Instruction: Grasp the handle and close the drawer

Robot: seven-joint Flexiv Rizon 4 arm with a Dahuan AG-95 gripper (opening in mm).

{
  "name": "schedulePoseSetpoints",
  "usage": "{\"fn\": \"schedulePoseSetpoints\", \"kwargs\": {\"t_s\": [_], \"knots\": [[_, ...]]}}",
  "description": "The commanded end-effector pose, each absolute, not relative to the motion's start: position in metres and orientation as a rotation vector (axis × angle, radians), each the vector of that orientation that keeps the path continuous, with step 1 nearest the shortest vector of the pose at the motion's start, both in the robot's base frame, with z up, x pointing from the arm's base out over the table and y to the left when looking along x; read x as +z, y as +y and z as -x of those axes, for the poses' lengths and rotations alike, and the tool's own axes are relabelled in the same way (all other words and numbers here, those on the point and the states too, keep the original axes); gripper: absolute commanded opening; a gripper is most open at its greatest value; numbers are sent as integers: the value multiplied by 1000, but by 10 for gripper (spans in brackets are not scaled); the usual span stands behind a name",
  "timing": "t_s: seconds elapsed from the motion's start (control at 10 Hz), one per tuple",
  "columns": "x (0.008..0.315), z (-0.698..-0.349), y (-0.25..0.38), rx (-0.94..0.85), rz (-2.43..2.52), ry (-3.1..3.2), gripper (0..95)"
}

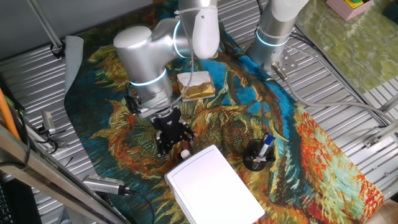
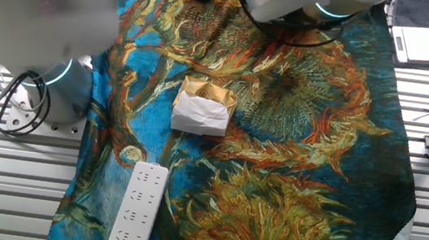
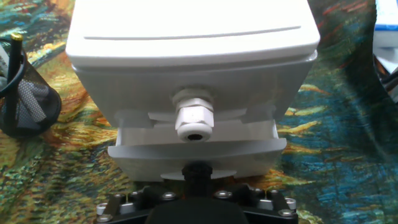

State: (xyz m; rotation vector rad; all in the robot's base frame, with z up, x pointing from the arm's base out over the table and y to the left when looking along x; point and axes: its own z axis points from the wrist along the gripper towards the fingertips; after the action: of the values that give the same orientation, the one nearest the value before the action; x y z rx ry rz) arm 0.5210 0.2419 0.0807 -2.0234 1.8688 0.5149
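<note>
One fixed view looks steeply down from above the near edge of the table (image 1: 348, 68), with the white box (image 1: 214, 186) close to the lens and the arm's base far behind it. The other fixed view looks down from the opposite side and nearer the cloth, showing the power strip (image 2: 138, 209) at its lower edge. Both share the sponge block (image 1: 196, 85) (image 2: 203, 107) and the sunflower cloth (image 1: 311, 149) (image 2: 304, 188). The hand view sits close, looking steeply down on the box front, the handle (image 3: 194, 121) and the drawer (image 3: 199, 149).
</note>
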Motion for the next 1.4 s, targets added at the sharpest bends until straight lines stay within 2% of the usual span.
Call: {"fn": "schedulePoseSetpoints", "kwargs": {"t_s": [0.1, 1.4], "knots": [[78, -522, 241, 504, 2023, 1867, 570], [78, -522, 241, 544, 1996, 1800, 570]]}}
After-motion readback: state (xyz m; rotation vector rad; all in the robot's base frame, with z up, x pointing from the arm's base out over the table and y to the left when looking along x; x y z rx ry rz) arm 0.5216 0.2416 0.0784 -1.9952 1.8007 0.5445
